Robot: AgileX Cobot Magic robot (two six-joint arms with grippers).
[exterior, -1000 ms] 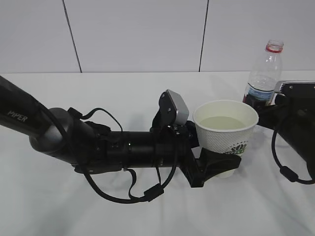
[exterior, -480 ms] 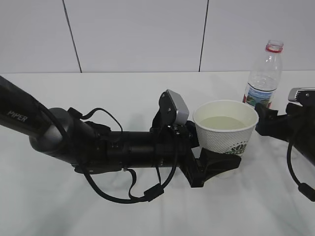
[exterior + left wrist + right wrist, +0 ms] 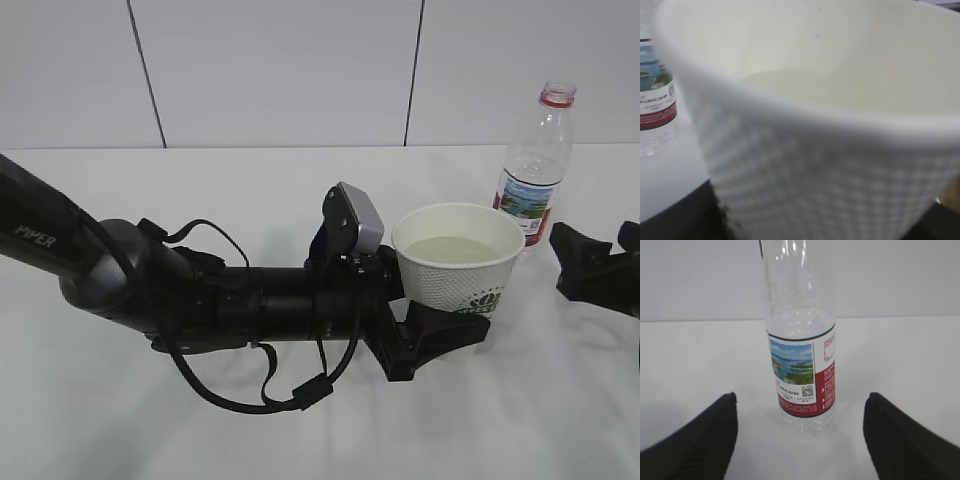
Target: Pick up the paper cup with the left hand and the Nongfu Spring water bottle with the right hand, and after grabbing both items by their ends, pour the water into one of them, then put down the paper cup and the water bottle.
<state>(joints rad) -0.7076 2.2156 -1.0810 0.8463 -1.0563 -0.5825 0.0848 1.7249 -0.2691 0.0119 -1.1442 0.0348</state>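
My left gripper (image 3: 440, 335) is clamped round the paper cup (image 3: 460, 262) low on its wall; the water (image 3: 455, 249) sits inside, cup upright. My right gripper (image 3: 799, 432) is spread wide and empty; the Nongfu Spring water bottle (image 3: 801, 360) stands on the table (image 3: 250, 190) ahead of my fingers, centred, not touching. Step looks like bringing my right gripper to the bottle to grasp it

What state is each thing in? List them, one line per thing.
Paper cup: upright, holding water, gripped low down by the left gripper.
Water: in the cup, level below the rim.
Bottle: upright on the table, uncapped, free.
Right gripper: open, clear of the bottle.
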